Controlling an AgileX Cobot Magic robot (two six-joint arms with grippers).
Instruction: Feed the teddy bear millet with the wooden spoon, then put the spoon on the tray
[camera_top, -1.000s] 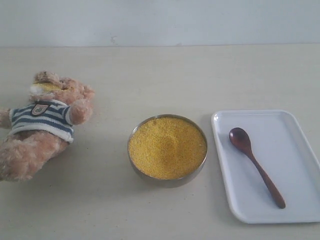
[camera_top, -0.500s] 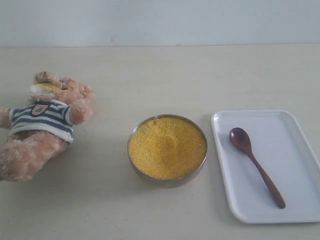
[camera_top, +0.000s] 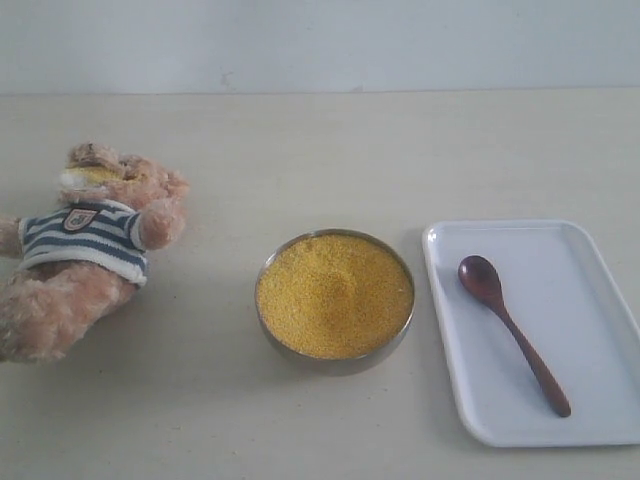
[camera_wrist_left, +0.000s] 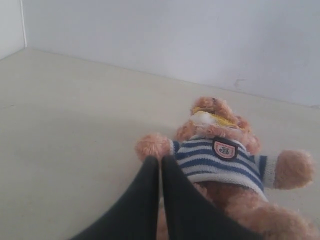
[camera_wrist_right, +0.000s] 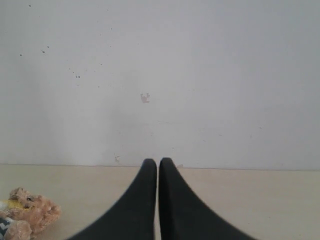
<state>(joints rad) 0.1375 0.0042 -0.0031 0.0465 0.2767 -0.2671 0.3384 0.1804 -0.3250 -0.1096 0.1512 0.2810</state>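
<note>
The teddy bear (camera_top: 85, 250) lies on its back at the table's left, in a striped shirt, with yellow grains on its muzzle; it also shows in the left wrist view (camera_wrist_left: 225, 160) and at the edge of the right wrist view (camera_wrist_right: 27, 212). Millet (camera_top: 334, 293) fills the round metal bowl (camera_top: 400, 340) in the middle. The wooden spoon (camera_top: 510, 328) lies on the white tray (camera_top: 590, 300) at the right. Neither arm appears in the exterior view. My left gripper (camera_wrist_left: 160, 160) is shut and empty, raised well back from the bear. My right gripper (camera_wrist_right: 158, 162) is shut and empty, facing the wall.
A pale wall (camera_top: 320, 45) closes off the back of the beige table (camera_top: 300, 150).
</note>
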